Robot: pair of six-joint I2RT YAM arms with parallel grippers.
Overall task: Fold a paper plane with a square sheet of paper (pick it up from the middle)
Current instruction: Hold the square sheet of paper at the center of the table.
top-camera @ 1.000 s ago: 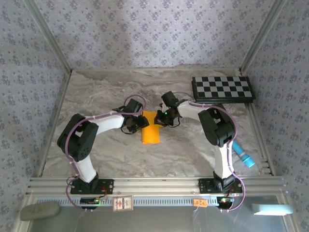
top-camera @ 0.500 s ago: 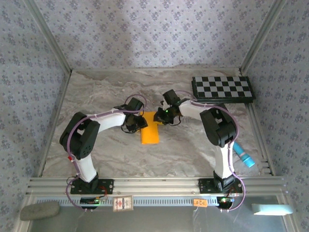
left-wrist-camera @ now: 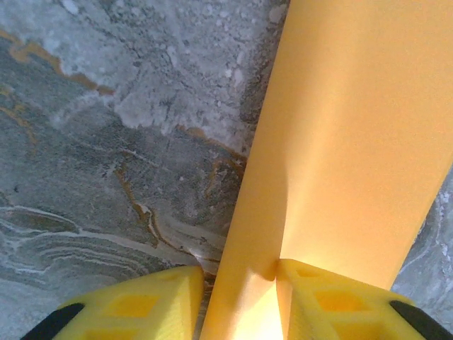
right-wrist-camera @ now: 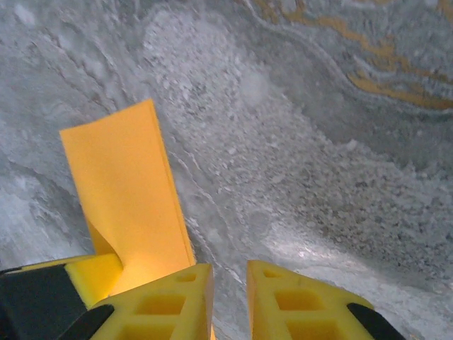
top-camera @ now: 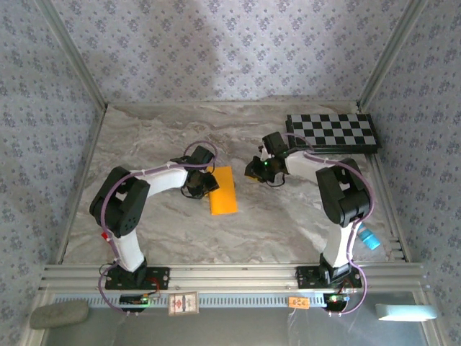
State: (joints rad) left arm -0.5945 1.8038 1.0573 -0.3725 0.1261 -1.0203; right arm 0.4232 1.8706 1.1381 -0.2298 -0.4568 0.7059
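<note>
The square sheet of paper [top-camera: 223, 191] lies folded into a narrow orange-yellow rectangle on the marble table [top-camera: 151, 144]. My left gripper [top-camera: 208, 182] sits at its upper left edge. In the left wrist view the raised fold of the paper [left-wrist-camera: 354, 127] runs between the yellow fingers of the left gripper [left-wrist-camera: 241, 283], and the right finger dents it. My right gripper [top-camera: 253, 170] hangs to the right of the sheet, apart from it. Its jaws [right-wrist-camera: 228, 297] stand slightly open over bare marble, with the paper [right-wrist-camera: 124, 177] to their left. A paper plane is out of view.
A black-and-white checkerboard [top-camera: 331, 132] lies at the back right. A blue cylinder [top-camera: 367, 236] rests by the right arm's base, near the table's right edge. Patterned walls close in the back and both sides.
My right gripper has drawn back to the right, off the paper, and opened a little. The left jaws have closed in on the fold. The sheet now lies slightly tilted.
</note>
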